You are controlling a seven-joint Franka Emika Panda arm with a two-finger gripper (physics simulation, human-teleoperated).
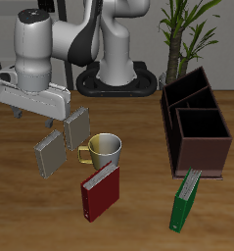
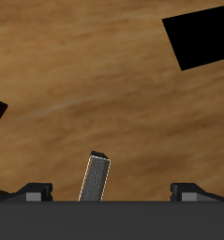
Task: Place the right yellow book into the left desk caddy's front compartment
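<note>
Two alike grey-tan books stand on the table. The right yellow book [image 1: 48, 153] is the one nearer the table's front edge; its twin [image 1: 77, 125] stands just behind it. My gripper [image 1: 50, 122] hovers over them, open and empty. In the wrist view my gripper [image 2: 112, 193] has its fingers [image 2: 34, 192] wide apart, and one grey-tan book [image 2: 95, 176] shows on edge between them; I cannot tell which of the two it is. The left desk caddy [image 1: 175, 125] is a dark maroon box across the table. Its front compartment [image 1: 203, 127] is open.
A white and yellow mug [image 1: 105, 149] stands beside the grey books. A dark red book [image 1: 99, 190] lies near the front edge. A green book [image 1: 184, 200] leans by the caddy's front end. A potted plant [image 1: 187, 29] stands behind the caddy.
</note>
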